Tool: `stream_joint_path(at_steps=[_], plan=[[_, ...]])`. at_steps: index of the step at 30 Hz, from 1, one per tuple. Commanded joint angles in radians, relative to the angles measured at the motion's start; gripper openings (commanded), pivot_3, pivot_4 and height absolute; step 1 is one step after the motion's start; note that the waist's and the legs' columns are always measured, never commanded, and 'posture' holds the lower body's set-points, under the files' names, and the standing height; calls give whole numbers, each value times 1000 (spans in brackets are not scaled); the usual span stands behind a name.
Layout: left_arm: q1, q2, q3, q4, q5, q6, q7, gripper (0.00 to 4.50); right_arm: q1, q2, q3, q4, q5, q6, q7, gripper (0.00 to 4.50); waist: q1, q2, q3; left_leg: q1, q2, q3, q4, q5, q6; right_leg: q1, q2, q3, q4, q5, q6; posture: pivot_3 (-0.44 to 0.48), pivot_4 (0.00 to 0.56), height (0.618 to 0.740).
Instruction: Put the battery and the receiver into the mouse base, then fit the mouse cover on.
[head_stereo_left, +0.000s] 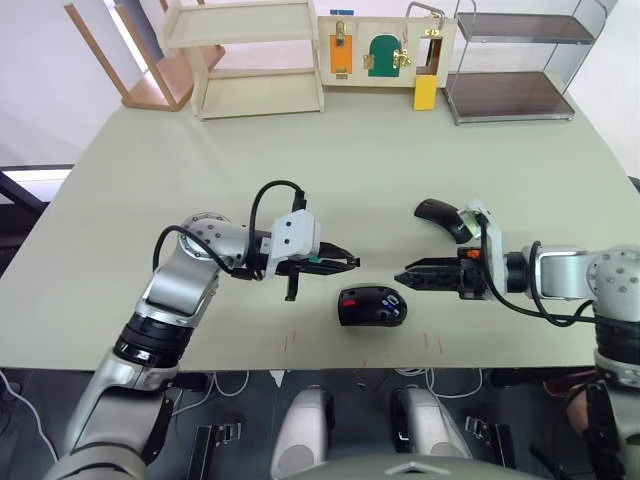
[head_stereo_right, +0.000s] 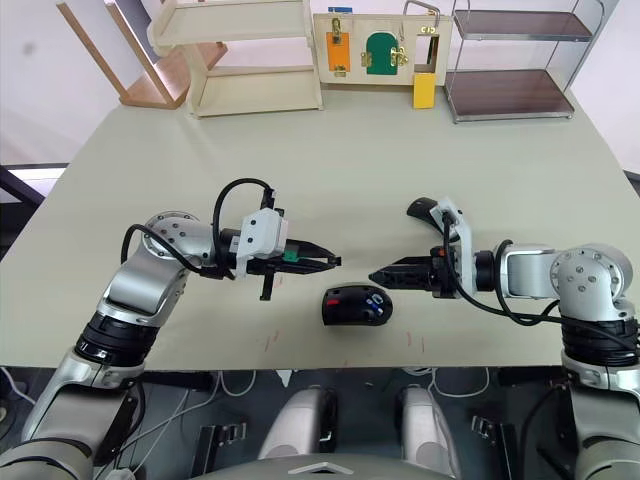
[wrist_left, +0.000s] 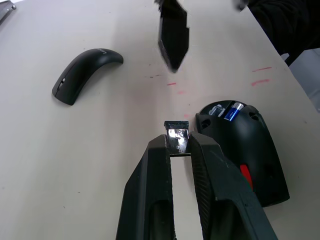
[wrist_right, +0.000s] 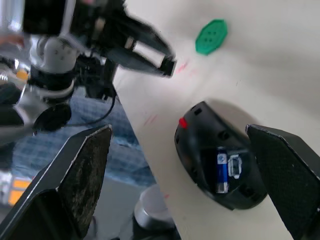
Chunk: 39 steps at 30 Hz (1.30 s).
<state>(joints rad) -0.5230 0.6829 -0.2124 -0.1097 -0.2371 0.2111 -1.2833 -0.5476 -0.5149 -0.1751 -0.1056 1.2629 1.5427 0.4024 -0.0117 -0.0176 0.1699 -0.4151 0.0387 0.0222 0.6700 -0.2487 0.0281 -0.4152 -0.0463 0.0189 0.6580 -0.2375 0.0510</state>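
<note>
Left gripper (wrist_left: 179, 146): fingers clamped on the receiver (wrist_left: 177, 138), hovering at about 10 o'clock from the mouse base (head_stereo_left: 372, 306). Battery (wrist_right: 221, 169) already seated in the base. Right gripper (head_stereo_left: 412, 277): fingers apart, empty, at 2 o'clock from the base; mouse cover (head_stereo_left: 441, 217) lies behind it. Risk: the small receiver may twist or slip if it meets its slot off-axis. Surface: pale, matte worktop (head_stereo_left: 350, 170); wooden shelf (head_stereo_left: 245, 55), latch board (head_stereo_left: 385, 50) and metal rack (head_stereo_left: 515, 65) at 12 o'clock
</note>
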Motion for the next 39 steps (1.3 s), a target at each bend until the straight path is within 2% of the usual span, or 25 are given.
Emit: stream_joint_path(at_steps=[1,7,16,17,19,23,24,26,39], plan=[[-7,-3,-15,-41,-14,2,-13,49,-34,55,-56,73,139,68,-144,4500,-2,0,0,0,0,0,0,0,0,0,0,0,0,0,0,0,150,740],[-27,-15,-35,-33,-14,4,-21,49,-23,80,-16,117,320,47,-333,4500,-2,0,0,-1,0,0,0,0,0,0,0,0,-1,0,0,0,150,740],[-41,-30,-45,-21,-8,3,-29,49,15,-19,180,84,695,-192,-612,4500,-4,0,0,-1,0,0,0,0,0,0,0,0,-1,0,0,0,150,740],[-39,-32,-48,-23,-10,3,-31,49,20,-17,194,73,705,-211,-627,3976,-4,0,0,-1,0,0,0,0,0,0,0,0,-1,0,0,0,150,740],[-36,-35,-52,-29,-15,5,-36,49,29,-15,215,54,709,-248,-642,3475,-4,0,0,-1,0,0,0,0,0,0,0,0,0,0,0,0,150,740],[-35,-34,-54,-34,-15,10,-41,49,38,-21,234,34,709,-286,-647,1529,-4,0,0,-1,0,0,0,0,0,0,0,0,-1,0,0,0,150,740],[-36,-33,-55,-34,-16,9,-42,49,39,-24,239,29,709,-291,-648,842,-4,0,0,-1,0,0,0,0,0,0,0,0,-1,0,0,0,150,740],[-37,-33,-57,-34,-16,10,-43,49,39,-27,247,25,709,-298,-645,53,-4,0,0,-1,0,0,0,0,0,0,0,0,-1,0,0,0,150,740],[-38,-40,-59,-34,-15,5,-43,49,35,-56,288,-4,709,-295,-599,53,-3,0,0,-1,0,0,0,0,0,0,0,0,-1,0,0,0,150,740]])
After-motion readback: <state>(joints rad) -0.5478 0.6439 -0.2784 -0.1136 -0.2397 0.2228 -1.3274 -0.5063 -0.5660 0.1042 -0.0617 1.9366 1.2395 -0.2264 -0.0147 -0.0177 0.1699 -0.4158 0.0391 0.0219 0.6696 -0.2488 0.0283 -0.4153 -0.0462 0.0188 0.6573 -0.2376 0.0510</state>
